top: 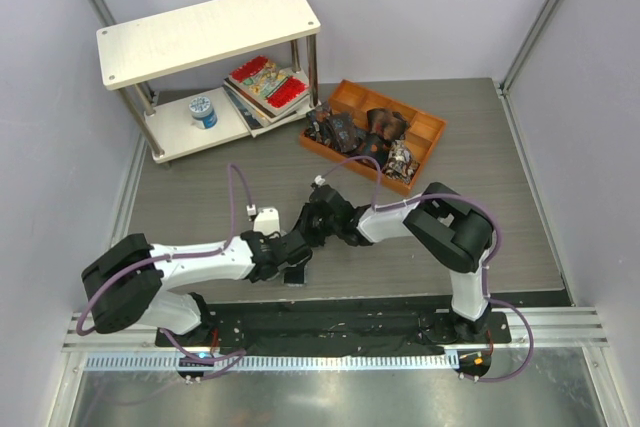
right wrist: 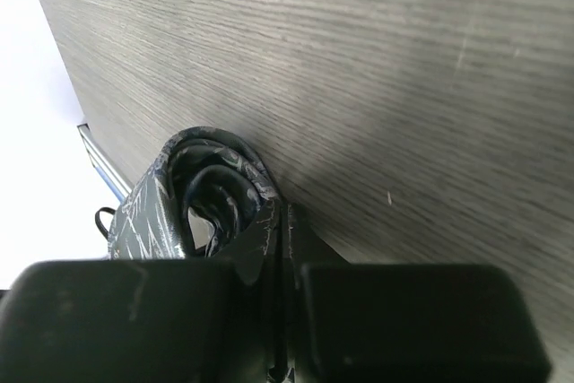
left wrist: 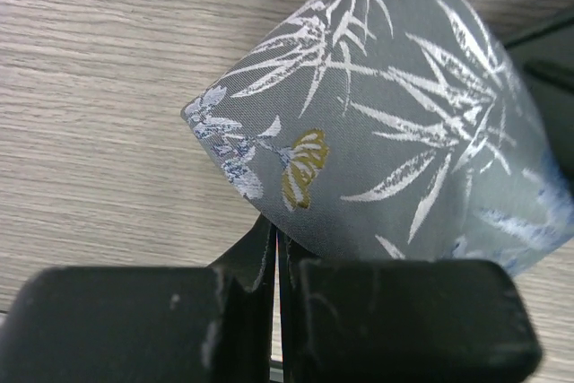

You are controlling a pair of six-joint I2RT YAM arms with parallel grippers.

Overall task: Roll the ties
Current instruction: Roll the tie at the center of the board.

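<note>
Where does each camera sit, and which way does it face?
Top external: above and behind the arms, looking down at the table; both arms show, with the left gripper and right gripper meeting.
Left wrist: on the left wrist, looking along its shut fingers at a grey tie with pale leaves.
Right wrist: on the right wrist, looking along its shut fingers at the tie's roll, end-on.
Shared: both wrist views show the tie and the wood-grain tabletop.

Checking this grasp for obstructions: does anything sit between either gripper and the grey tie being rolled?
Nothing visible does. The left gripper is shut on the edge of the grey tie, and the right gripper is shut on its rolled end. Only bare table lies around it.
</note>
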